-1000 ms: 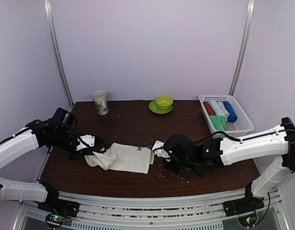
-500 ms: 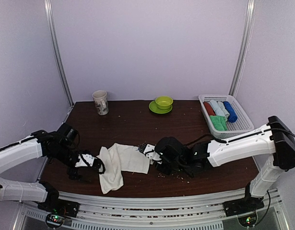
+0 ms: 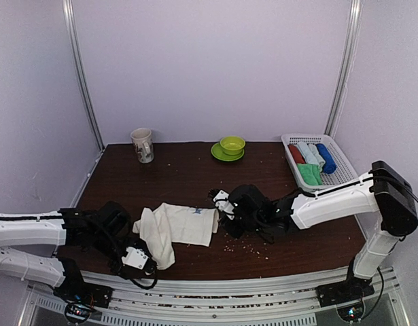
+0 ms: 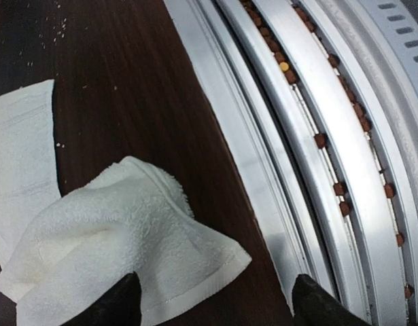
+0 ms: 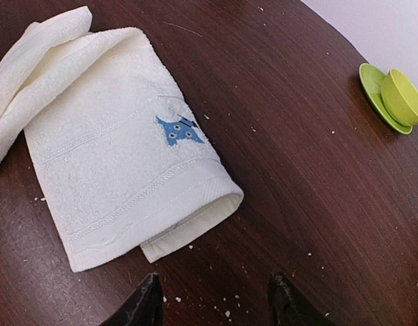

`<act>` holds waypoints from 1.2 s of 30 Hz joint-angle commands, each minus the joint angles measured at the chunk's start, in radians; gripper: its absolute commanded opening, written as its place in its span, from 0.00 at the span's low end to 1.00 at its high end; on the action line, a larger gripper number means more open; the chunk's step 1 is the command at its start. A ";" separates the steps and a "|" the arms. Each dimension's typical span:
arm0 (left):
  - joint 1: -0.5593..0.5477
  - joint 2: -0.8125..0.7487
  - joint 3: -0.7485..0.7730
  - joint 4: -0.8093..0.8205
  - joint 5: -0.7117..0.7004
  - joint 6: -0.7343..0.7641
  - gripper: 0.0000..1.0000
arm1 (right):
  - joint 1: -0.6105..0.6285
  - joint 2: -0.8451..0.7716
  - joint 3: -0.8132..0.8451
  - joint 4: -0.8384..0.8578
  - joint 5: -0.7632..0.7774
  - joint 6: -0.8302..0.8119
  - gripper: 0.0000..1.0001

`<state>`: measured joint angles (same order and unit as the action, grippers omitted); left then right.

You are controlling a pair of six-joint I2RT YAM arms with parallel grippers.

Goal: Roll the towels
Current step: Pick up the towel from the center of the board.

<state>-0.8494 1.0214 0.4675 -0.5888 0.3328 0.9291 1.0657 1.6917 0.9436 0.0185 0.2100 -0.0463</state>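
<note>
The cream-white towel (image 3: pixel 183 225) lies in the middle of the dark table, its left end folded over into a loose flap (image 4: pixel 120 251). A small blue emblem (image 5: pixel 177 130) shows near its right edge. My left gripper (image 3: pixel 136 258) is open at the table's front edge; the flap's corner lies loose on the table in front of its jaws. My right gripper (image 3: pixel 222 202) is open just right of the towel's right edge (image 5: pixel 195 221), with only bare table between its fingers. The green towel (image 3: pixel 309 174) sits in the basket at the back right.
A white basket (image 3: pixel 347 175) also holds red, pale blue and dark blue rolls. A mug (image 3: pixel 142 145) and a green bowl on a saucer (image 3: pixel 232 145) stand at the back. Crumbs are scattered on the table. Metal rails (image 4: pixel 317 136) run along the front edge.
My left gripper let go of the towel's left end, leaving it folded toward the front, and drew back to the table's front edge. My right gripper opened wider and lifted back off the right edge.
</note>
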 commanded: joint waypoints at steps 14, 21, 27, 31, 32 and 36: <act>-0.146 0.001 -0.092 0.179 -0.179 0.008 0.48 | -0.015 -0.017 0.005 0.040 -0.014 0.085 0.53; -0.159 0.018 -0.087 0.187 -0.185 0.005 0.40 | -0.015 -0.016 0.003 0.040 -0.014 0.091 0.53; -0.192 0.041 -0.080 0.178 -0.175 0.002 0.31 | -0.015 -0.020 0.000 0.033 -0.005 0.089 0.53; -0.226 0.039 -0.084 0.178 -0.191 -0.010 0.30 | -0.014 -0.020 -0.001 0.026 -0.006 0.089 0.53; -0.229 0.035 -0.085 0.178 -0.193 -0.013 0.30 | -0.014 -0.020 -0.002 0.025 -0.006 0.089 0.53; -0.240 0.041 -0.083 0.177 -0.193 -0.015 0.31 | -0.015 -0.024 -0.009 0.027 -0.004 0.086 0.53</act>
<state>-1.0767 1.0557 0.3817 -0.4274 0.1452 0.9253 1.0550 1.7046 0.9485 0.0414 0.1974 0.0326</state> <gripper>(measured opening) 0.304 0.533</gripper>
